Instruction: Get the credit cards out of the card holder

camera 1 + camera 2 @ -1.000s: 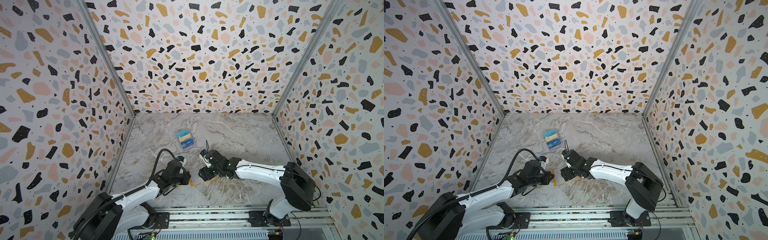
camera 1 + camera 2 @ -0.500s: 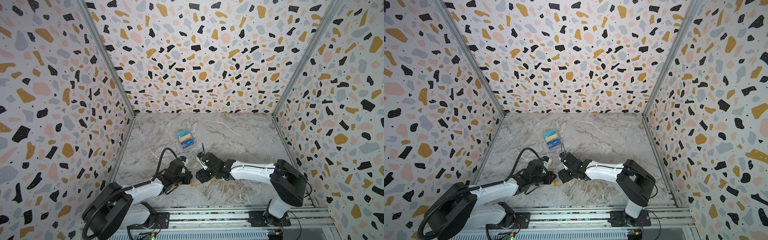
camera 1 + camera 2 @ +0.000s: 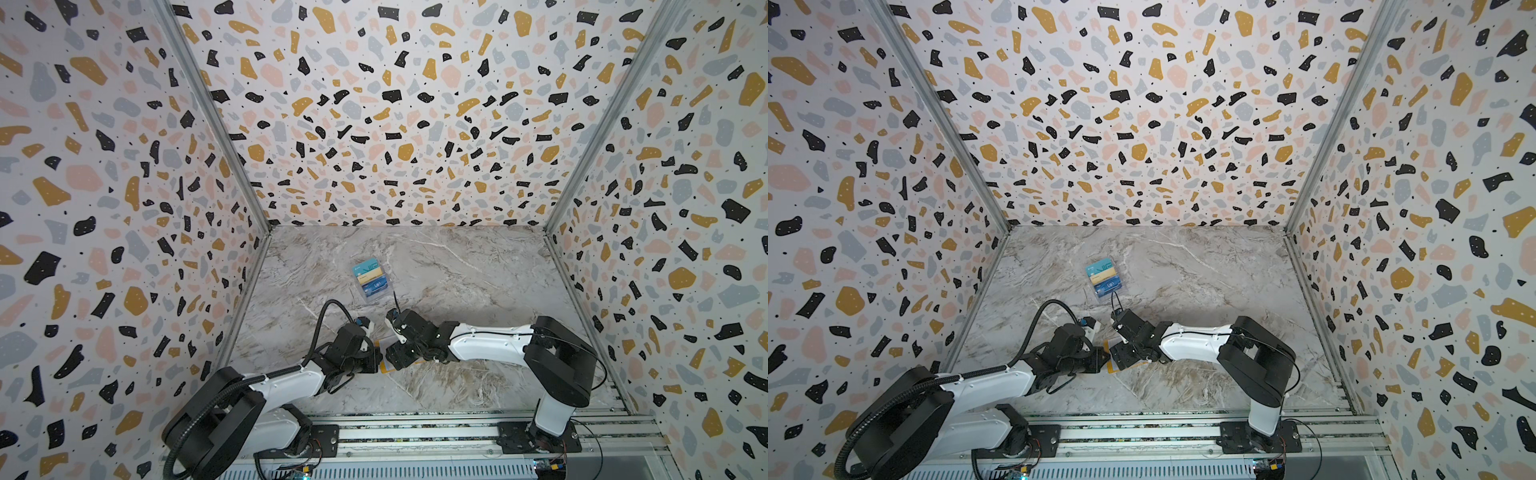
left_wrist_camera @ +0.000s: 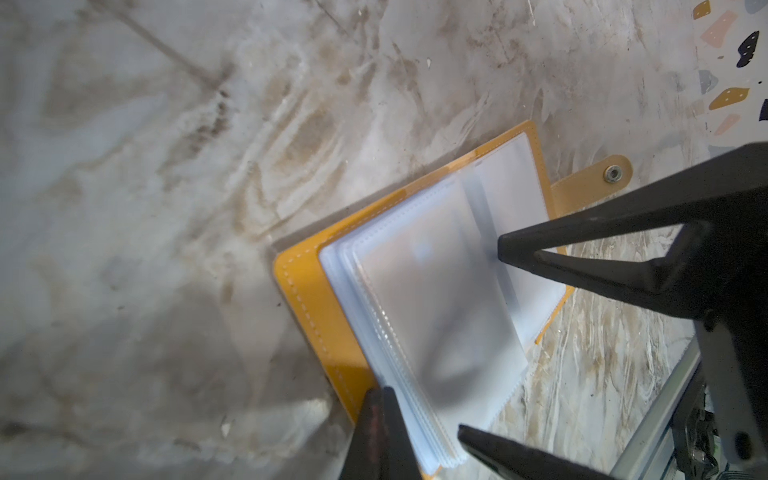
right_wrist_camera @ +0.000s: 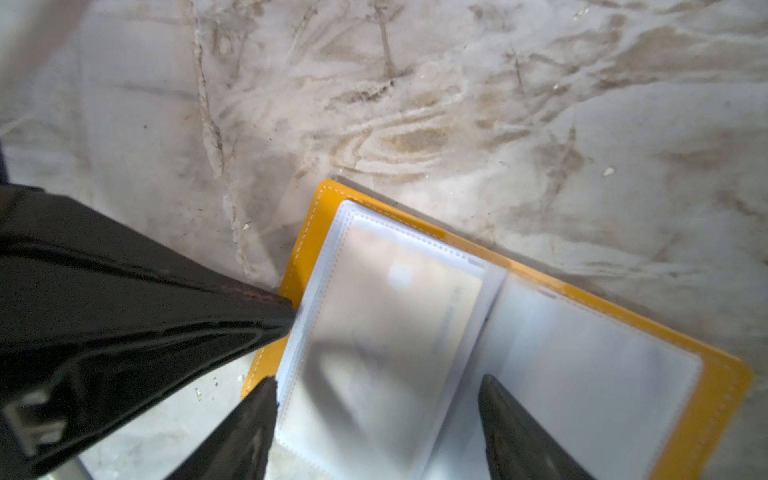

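Observation:
The mustard-yellow card holder [image 5: 723, 374] lies open on the marble floor, its frosted sleeves [image 4: 436, 299] fanned up; in both top views only a yellow sliver [image 3: 383, 365] [image 3: 1109, 365] shows between the grippers. A pale tan credit card [image 5: 395, 307] shows dimly through the top sleeve. My left gripper [image 4: 380, 395] [image 3: 375, 360] [image 3: 1099, 359] is shut, its tip pressing the cover's edge beside the sleeves. My right gripper [image 5: 376, 380] [image 3: 395, 356] [image 3: 1121, 356] stands open, its fingertips straddling the left stack of sleeves, gripping nothing.
A clear tiered plastic box [image 3: 371, 277] [image 3: 1105, 277] with teal, gold and blue cards stands on the floor behind the grippers. Terrazzo walls close off three sides; the metal rail [image 3: 415, 432] runs along the front.
My right gripper has shifted a little leftward over the card holder, closer to the left gripper. The left gripper's tip has come down onto the cover edge.

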### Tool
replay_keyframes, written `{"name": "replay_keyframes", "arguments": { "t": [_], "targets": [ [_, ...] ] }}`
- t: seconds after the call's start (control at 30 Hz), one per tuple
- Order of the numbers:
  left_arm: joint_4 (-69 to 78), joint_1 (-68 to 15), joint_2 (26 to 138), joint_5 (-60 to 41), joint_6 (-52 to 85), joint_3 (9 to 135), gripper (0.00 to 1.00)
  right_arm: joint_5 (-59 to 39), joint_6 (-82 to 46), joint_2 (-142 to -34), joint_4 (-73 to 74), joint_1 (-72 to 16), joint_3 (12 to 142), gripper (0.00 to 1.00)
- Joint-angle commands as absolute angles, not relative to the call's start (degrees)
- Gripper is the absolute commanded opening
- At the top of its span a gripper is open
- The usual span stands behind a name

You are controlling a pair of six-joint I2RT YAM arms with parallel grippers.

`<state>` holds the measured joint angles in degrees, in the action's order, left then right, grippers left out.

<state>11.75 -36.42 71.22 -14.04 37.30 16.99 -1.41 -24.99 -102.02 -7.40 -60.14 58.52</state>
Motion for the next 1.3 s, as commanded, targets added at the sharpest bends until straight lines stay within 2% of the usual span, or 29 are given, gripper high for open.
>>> {"name": "replay_keyframes", "arguments": {
  "t": [0.0,0.27,0.6,0.93,1.27],
  "targets": [
    [12.9,-36.56,71.53,-13.36,37.83,15.52,0.0,0.52,-24.41,-102.61,-7.67,-60.75,60.38,0.77],
    [13.14,-36.56,71.89,-13.0,37.71,14.55,0.0,2.74,-24.76,-104.6,-8.28,-61.85,60.9,0.77],
    [13.06,-36.56,72.68,-12.99,37.12,14.33,0.0,6.51,-26.08,-104.94,-10.18,-61.88,60.47,0.65],
    [12.75,-36.56,73.04,-12.83,36.74,14.24,0.0,10.9,-26.64,-102.73,-12.53,-61.88,60.21,0.69],
    [12.92,-36.56,73.29,-12.91,36.47,13.89,0.0,11.4,-27.08,-100.63,-11.87,-61.74,59.07,0.62]
  ]
}}
